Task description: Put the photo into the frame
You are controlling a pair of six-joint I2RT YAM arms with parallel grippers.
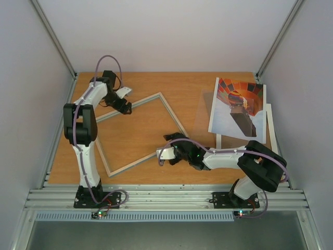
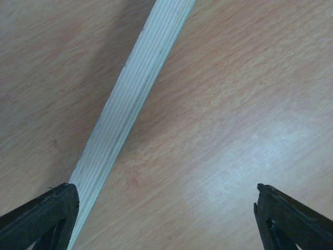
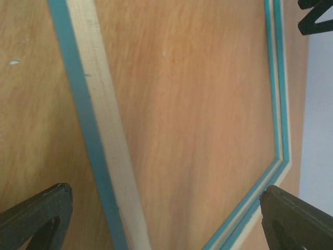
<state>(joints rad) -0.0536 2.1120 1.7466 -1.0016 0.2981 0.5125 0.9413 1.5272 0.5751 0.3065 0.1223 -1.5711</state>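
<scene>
Frame: the large rectangular frame with turquoise edges and pale wood face lies flat on the wooden desk, left of centre and turned cornerwise. The desk grain shows through its middle.
Photo: the rectangular paper print of an orange-red hot-air balloon is at the far right, lying over a plain white card mat. It is well apart from the frame.
Left end effector: over the frame's far-left rail, fingers spread wide, grasping nothing.
Right end effector: over the frame's near-right rail, fingers spread wide, grasping nothing.
Progress: early, by my reading. The frame is laid out and the photo is not yet picked up.
Remaining: pick up the photo, carry it across, and seat it inside the frame's opening.
</scene>
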